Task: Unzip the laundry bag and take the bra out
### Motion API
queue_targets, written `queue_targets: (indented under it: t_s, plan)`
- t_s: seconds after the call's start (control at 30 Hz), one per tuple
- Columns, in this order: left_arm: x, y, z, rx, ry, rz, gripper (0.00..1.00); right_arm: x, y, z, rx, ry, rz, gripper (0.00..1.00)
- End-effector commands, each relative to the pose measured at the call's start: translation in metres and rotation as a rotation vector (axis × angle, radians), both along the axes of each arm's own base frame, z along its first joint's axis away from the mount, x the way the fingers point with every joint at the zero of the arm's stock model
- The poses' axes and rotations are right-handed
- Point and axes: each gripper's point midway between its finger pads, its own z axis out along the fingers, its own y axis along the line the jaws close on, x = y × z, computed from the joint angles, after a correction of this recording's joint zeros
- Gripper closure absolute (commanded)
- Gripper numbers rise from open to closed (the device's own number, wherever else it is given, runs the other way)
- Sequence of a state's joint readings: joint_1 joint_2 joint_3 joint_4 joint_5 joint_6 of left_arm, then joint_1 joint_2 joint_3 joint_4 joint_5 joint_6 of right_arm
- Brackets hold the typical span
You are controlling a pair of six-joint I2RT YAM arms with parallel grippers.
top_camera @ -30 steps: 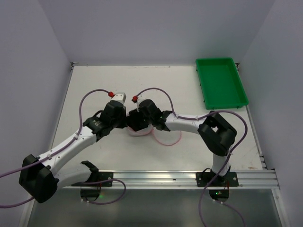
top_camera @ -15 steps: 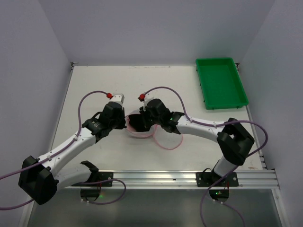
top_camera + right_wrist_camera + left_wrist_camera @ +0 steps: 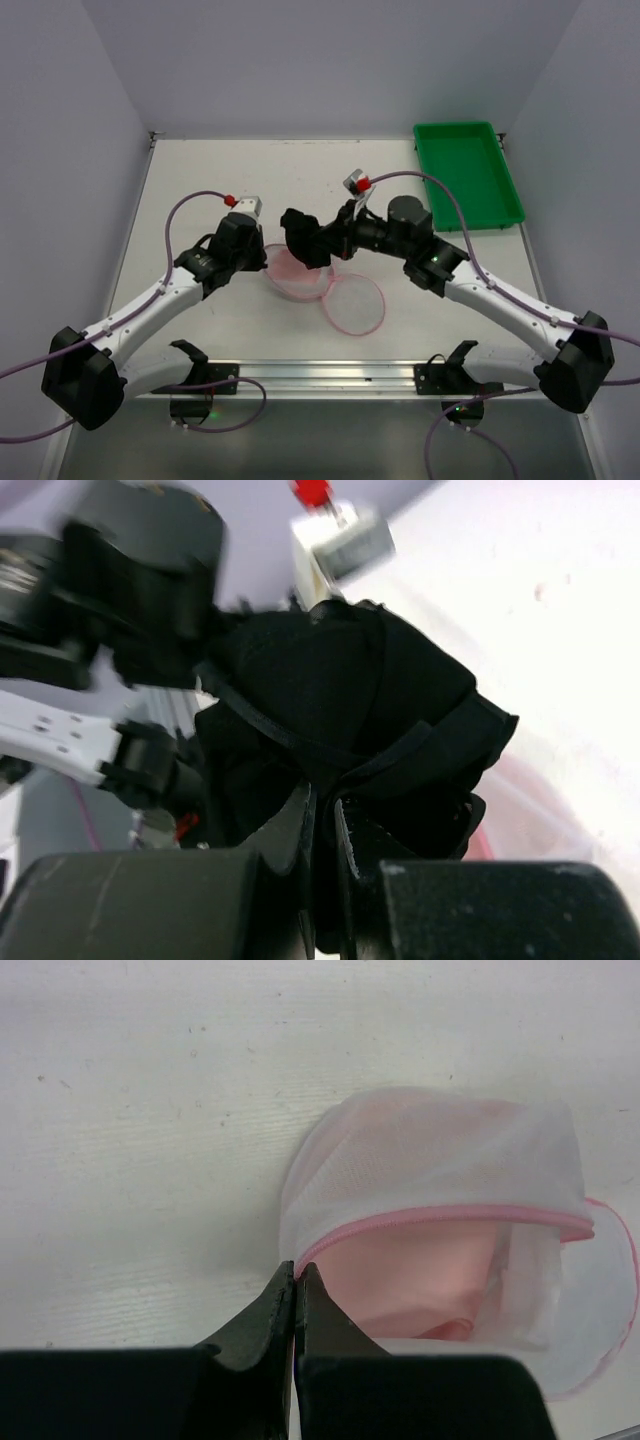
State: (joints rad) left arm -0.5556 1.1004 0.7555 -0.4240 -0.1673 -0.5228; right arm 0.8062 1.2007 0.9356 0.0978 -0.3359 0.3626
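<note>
The laundry bag (image 3: 298, 277) lies unzipped at mid-table, a white mesh dome with a pink zip rim. Its other disc half (image 3: 354, 304) is flopped open to the right. My left gripper (image 3: 265, 262) is shut on the bag's left rim. In the left wrist view the fingertips (image 3: 295, 1270) pinch the pink zip rim (image 3: 450, 1215), and the mesh dome (image 3: 430, 1145) shows a pink inside. The black bra (image 3: 303, 236) hangs bunched just above the bag, with my right gripper (image 3: 335, 243) shut on it. In the right wrist view the bra (image 3: 345, 680) fills the frame above the gripper (image 3: 325, 802).
A green rectangular tray (image 3: 467, 175) stands at the back right corner. Purple cables loop above both wrists. The arms' bases and a metal rail (image 3: 330, 375) run along the near edge. Grey walls enclose the table on three sides.
My right gripper has shut on the black bra inside the bag and pulled it up and out to the right. The bag's lid half now lies open. The left arm has held still.
</note>
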Motion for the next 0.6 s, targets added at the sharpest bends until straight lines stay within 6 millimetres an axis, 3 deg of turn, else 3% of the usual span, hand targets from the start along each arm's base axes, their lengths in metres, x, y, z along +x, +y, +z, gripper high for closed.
queue_targets:
  t_s: [0.0, 0.13, 0.2, 0.23, 0.3, 0.33, 0.37, 0.4, 0.43, 0.5, 0.53, 0.57]
  plan:
    - [0.017, -0.017, 0.017, -0.083, -0.036, -0.009, 1.0, -0.027, -0.011, 0.08, 0.199, -0.077, 0.198, 1.0]
    - [0.023, -0.03, 0.022, -0.124, -0.035, -0.036, 1.0, -0.009, -0.038, 0.116, 0.224, -0.15, 0.103, 1.0]
    - [0.025, -0.033, 0.024, -0.134, -0.04, -0.043, 1.0, 0.033, -0.067, 0.122, 0.171, -0.168, -0.13, 1.0]
    - [0.026, -0.034, 0.024, -0.136, -0.04, -0.048, 1.0, 0.056, -0.086, 0.109, 0.099, -0.157, -0.239, 1.0]
    - [0.027, -0.038, 0.026, -0.148, -0.039, -0.059, 1.0, 0.101, -0.128, 0.116, 0.033, -0.188, -0.511, 1.0]
    - [0.027, -0.039, 0.025, -0.149, -0.038, -0.064, 1.0, 0.128, -0.154, 0.096, -0.041, -0.141, -0.637, 1.0]
    - [0.027, -0.041, 0.024, -0.154, -0.037, -0.07, 1.0, 0.144, -0.172, 0.103, -0.048, -0.142, -0.72, 1.0]
    - [0.027, -0.042, 0.024, -0.16, -0.032, -0.078, 1.0, 0.158, -0.187, 0.097, -0.064, -0.118, -0.78, 1.0]
    - [0.027, -0.044, 0.023, -0.161, -0.027, -0.084, 1.0, 0.185, -0.22, 0.085, -0.081, -0.071, -0.913, 1.0]
    - [0.027, -0.046, 0.022, -0.162, -0.022, -0.091, 1.0, 0.209, -0.25, 0.073, -0.088, -0.026, -1.017, 1.0]
    - [0.027, -0.046, 0.023, -0.164, -0.023, -0.09, 1.0, 0.223, -0.277, 0.066, -0.086, 0.004, -1.102, 1.0]
    - [0.026, -0.05, 0.024, -0.181, -0.023, -0.11, 1.0, 0.244, -0.288, 0.054, -0.099, 0.037, -1.14, 1.0]
